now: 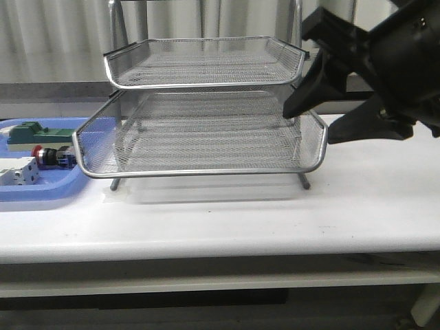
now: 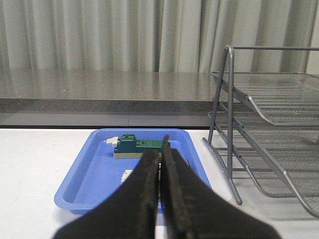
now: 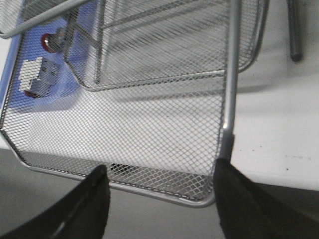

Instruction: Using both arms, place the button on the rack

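The button (image 1: 48,157), red cap and black body, lies in the blue tray (image 1: 41,190) left of the rack (image 1: 206,172). Through the mesh it also shows in the right wrist view (image 3: 49,41). The silver wire rack (image 2: 279,99) stands mid-table. My right gripper (image 1: 309,128) is open and empty, hovering at the rack's right front corner, with the lower tier's rim (image 3: 164,191) between its fingers (image 3: 162,174). My left gripper (image 2: 162,152) is shut and empty held level short of the blue tray (image 2: 84,184), pointing toward it. Its fingers hide the button in that view.
A green block (image 1: 31,130) lies at the back of the tray, also seen in the left wrist view (image 2: 137,145). A white boxy part (image 1: 20,173) lies in the tray's front (image 3: 37,77). A grey ledge and curtain stand behind the table.
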`<move>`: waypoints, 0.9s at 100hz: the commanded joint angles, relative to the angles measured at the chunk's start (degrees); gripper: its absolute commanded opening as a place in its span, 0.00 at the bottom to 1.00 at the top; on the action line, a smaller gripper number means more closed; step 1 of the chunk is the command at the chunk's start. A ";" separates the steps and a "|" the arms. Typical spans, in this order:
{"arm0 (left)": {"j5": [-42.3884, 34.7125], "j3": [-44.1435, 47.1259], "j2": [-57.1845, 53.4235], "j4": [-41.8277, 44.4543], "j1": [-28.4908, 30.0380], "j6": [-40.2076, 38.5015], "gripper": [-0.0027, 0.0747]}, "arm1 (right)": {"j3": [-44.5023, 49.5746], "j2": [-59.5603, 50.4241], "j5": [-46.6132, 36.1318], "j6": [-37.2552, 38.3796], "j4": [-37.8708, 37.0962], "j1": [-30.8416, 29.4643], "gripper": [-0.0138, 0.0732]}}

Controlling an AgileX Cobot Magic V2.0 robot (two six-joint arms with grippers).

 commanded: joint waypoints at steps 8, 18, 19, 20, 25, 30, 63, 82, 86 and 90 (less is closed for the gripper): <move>-4.19 2.63 -1.81 -0.12 0.12 -0.49 0.04 | -1.22 -5.59 1.09 -0.02 -2.81 0.00 0.70; -4.19 2.63 -1.81 -0.12 0.12 -0.49 0.04 | -1.22 -7.22 1.77 3.48 -7.87 -0.58 0.70; -4.19 2.63 -1.81 -0.12 0.12 -0.49 0.04 | -1.22 -7.34 2.06 3.86 -8.38 -0.67 0.70; -4.19 2.63 -1.81 -0.12 0.12 -0.49 0.04 | -1.22 -7.54 2.19 4.58 -9.40 -0.89 0.70; -4.19 2.63 -1.81 -0.12 0.12 -0.49 0.04 | -1.22 -8.20 3.44 7.44 -13.45 -1.80 0.70; -4.19 2.63 -1.81 -0.12 0.12 -0.49 0.04 | -1.22 -8.89 5.26 10.78 -18.16 -2.94 0.70; -4.19 2.63 -1.81 -0.12 0.12 -0.49 0.04 | -1.40 -19.43 16.78 34.90 -53.22 -11.97 0.70; -4.19 2.63 -1.81 -0.12 0.12 -0.49 0.04 | -3.96 -27.18 27.43 45.96 -71.48 -14.57 0.70; -4.19 2.63 -1.81 -0.12 0.12 -0.49 0.04 | -4.60 -28.73 29.54 47.49 -74.22 -14.62 0.70; -4.19 2.63 -1.81 -0.12 0.12 -0.49 0.04 | -5.17 -30.21 31.05 48.41 -76.10 -14.62 0.70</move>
